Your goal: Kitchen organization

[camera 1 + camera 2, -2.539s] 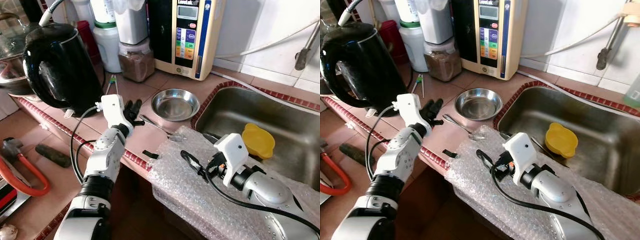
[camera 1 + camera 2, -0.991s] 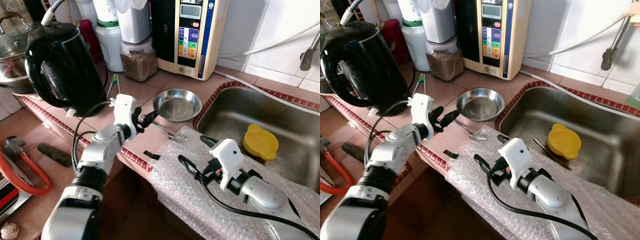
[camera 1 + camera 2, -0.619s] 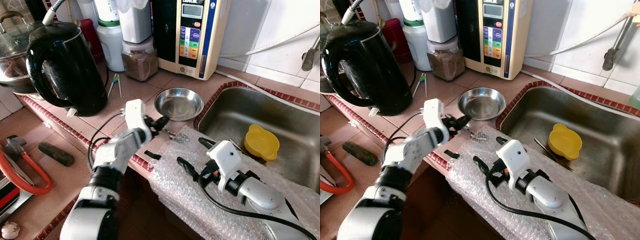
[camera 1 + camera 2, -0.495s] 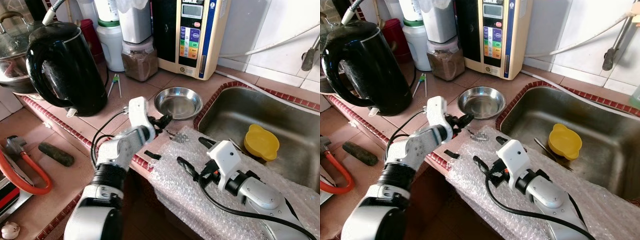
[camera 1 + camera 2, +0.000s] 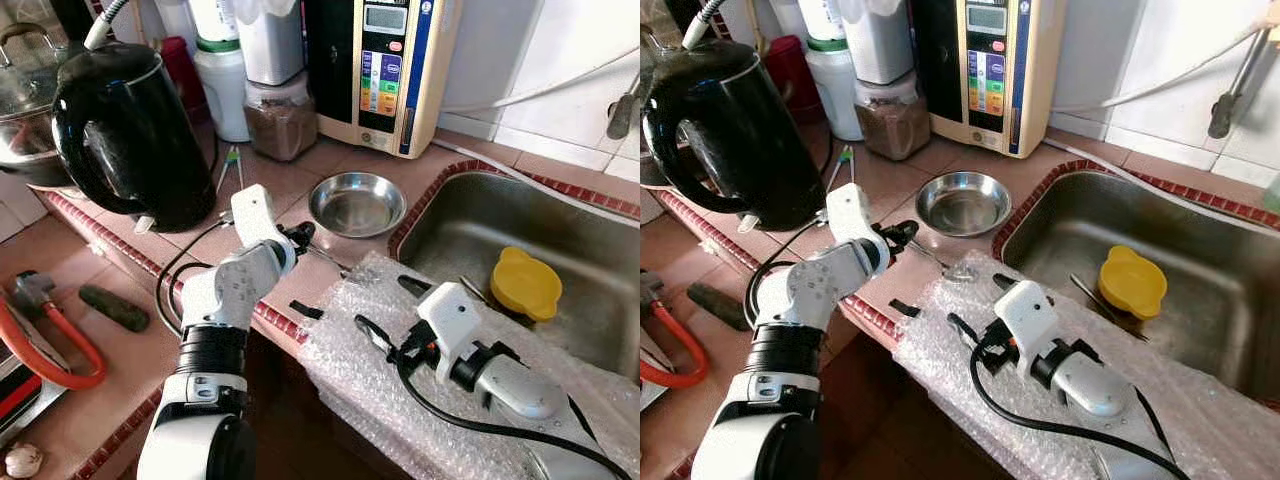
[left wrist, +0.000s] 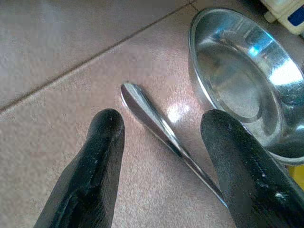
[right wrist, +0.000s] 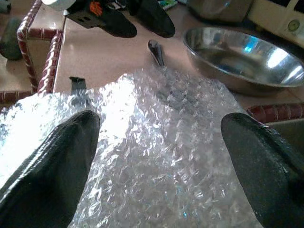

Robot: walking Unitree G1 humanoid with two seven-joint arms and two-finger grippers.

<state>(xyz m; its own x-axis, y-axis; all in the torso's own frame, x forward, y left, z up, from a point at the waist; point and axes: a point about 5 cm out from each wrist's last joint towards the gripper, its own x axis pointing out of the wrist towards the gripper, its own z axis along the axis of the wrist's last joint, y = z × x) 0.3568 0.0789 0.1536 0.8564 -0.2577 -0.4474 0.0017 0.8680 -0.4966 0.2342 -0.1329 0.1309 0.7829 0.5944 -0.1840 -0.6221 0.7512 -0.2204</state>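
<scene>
Left tool (image 6: 159,137) hovers low over the tiled worktop (image 5: 280,185), fingers (image 6: 97,156) spread wide, straddling the handle end of a thin stainless steel spoon (image 6: 156,126) without touching it. Spoon lies flat just beside the shallow round steel bowl (image 5: 357,203), near the worktop's front edge; its far end runs under the sheet of clear bubble wrap (image 5: 400,380) draped over the front edge at the sink corner. Right tool (image 7: 161,156) sits above the bubble wrap, fingers (image 7: 52,166) released and wide apart, holding nothing. Yellow plastic cup (image 5: 527,283) rests inside the steel sink (image 5: 460,230). Black electric kettle (image 5: 125,135) stands toward the worktop's left end.
</scene>
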